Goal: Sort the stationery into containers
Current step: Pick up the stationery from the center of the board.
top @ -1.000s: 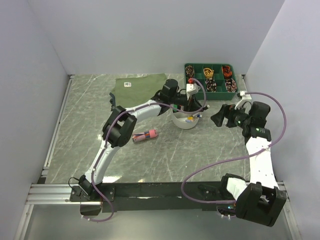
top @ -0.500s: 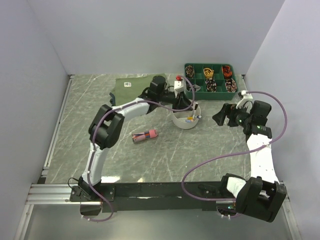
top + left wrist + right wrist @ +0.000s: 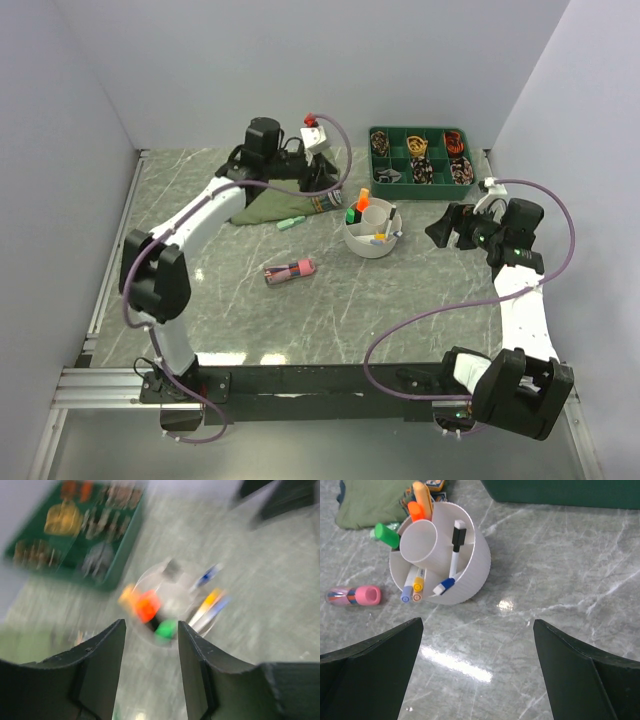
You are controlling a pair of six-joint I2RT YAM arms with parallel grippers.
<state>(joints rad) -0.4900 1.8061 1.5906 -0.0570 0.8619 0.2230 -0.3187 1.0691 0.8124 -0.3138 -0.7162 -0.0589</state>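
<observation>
The white round tub [image 3: 373, 243] stands mid-table with an orange highlighter [image 3: 362, 199] and a green highlighter [image 3: 352, 214] upright in its compartments, beside thin pens [image 3: 415, 587] and a black-capped marker [image 3: 456, 539]. A clear tube of coloured pencils with a pink lid [image 3: 291, 270] lies on the table to the tub's left. A green pen [image 3: 290, 222] rests by the shirt's edge. My left gripper [image 3: 327, 192] hovers left of the tub, open and holding nothing; its blurred wrist view looks down at the tub [image 3: 172, 582]. On the tub's right side my right gripper [image 3: 438, 231] is wide open and empty.
A folded olive shirt [image 3: 268, 200] lies under the left arm at the back. A dark green compartment tray [image 3: 392, 157] of small items sits at the back right. White walls close in the left, back and right sides.
The left gripper has opened and pulled back left from the tub. The orange highlighter now stands in the tub. The right arm has stayed put.
</observation>
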